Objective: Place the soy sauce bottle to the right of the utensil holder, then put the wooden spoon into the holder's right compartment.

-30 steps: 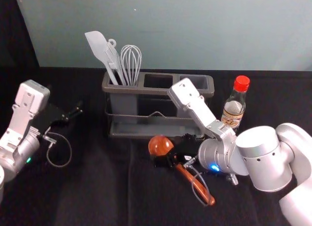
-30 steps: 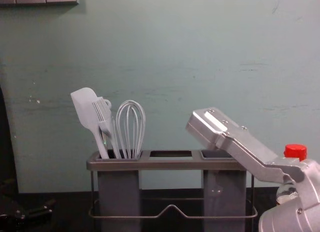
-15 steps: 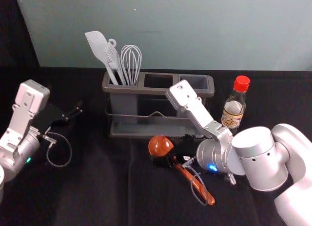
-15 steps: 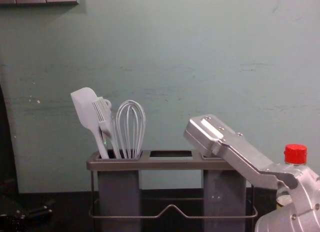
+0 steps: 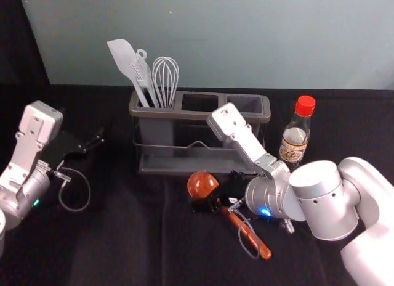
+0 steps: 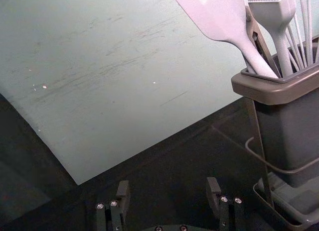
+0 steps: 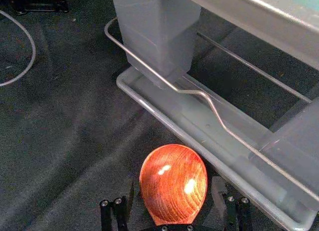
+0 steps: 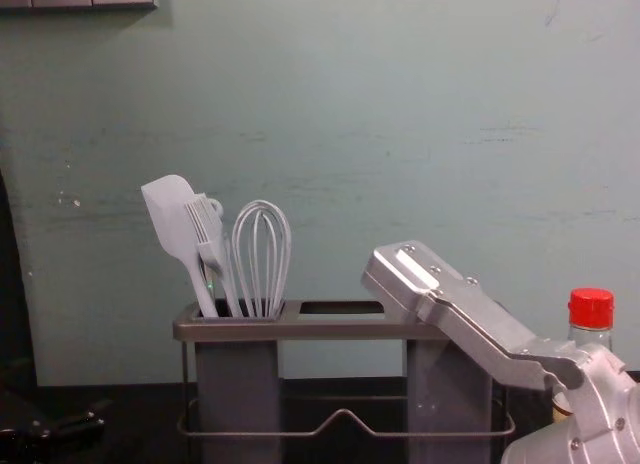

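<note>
The left pincer (image 5: 92, 138), wide apart and empty, is left of the utensil holder (image 5: 200, 114). In front, the wooden spoon (image 5: 202, 183) lies between the parted, unclosed tips of the right pincer (image 5: 215, 190); the soy sauce bottle (image 5: 294, 138) stands just right of the holder.

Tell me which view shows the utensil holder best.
The head view: it shows the holder from above, with three compartments, though the right arm crosses its front. The chest view shows it front-on, right end partly covered. The left wrist view shows its left end; the right wrist view, its front wire and tray.
</note>
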